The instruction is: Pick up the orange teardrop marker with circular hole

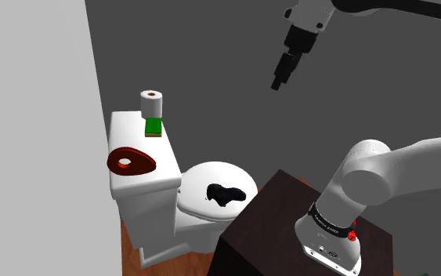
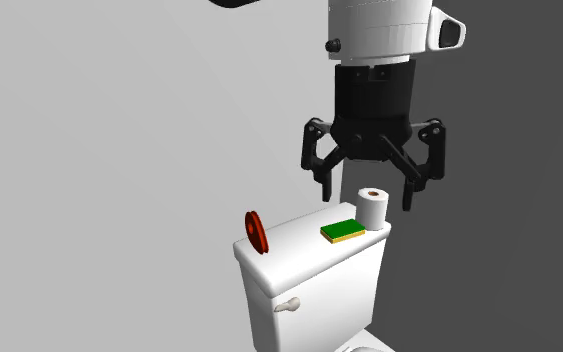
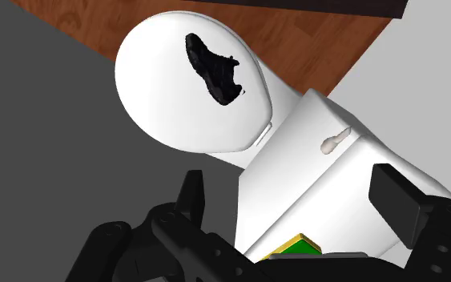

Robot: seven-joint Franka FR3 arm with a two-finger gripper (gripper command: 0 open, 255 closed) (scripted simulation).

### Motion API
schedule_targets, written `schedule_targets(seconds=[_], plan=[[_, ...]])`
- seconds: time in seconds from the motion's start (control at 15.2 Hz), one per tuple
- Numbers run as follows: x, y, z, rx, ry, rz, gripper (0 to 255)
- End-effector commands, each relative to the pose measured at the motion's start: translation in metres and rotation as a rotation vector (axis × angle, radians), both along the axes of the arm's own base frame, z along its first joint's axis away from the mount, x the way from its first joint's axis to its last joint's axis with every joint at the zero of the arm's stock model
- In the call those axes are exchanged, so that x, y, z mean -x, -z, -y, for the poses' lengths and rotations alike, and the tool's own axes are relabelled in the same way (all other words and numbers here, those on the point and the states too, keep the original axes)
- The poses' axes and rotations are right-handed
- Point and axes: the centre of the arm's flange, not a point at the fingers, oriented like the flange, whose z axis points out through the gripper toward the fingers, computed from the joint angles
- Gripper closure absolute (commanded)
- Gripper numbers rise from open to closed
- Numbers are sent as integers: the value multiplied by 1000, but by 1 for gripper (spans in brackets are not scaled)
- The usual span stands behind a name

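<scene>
The orange-red teardrop marker [image 1: 131,162] with a round hole sits on the white toilet tank lid [image 1: 144,145], at the end nearest the shoulder view's left. In the second exterior view the marker [image 2: 257,233] seems to stand on its edge. My black gripper [image 1: 278,81] hangs high in the air, well above the toilet and off to the shoulder view's right of the tank. Its fingers are spread wide with nothing between them [image 2: 366,197]. In the wrist view the gripper [image 3: 294,200] looks down on the tank [image 3: 336,184] and the toilet lid [image 3: 167,104].
A toilet paper roll [image 1: 153,102] and a green sponge [image 1: 154,126] sit on the far end of the tank lid. A black lump [image 1: 226,194] lies on the closed toilet lid. Grey walls stand behind. The dark brown stand [image 1: 265,227] is beside the bowl.
</scene>
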Motion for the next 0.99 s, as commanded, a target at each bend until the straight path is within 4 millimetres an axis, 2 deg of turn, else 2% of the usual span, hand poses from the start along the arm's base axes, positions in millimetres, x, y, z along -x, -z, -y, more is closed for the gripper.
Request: schedule_targets(seconds=[0.0,0.46,0.92], plan=[[0,0,0,0,0,0,0],[-73,39,-44,6,-147,-23,0],[-139,79,-97,11,-294,-45,0]])
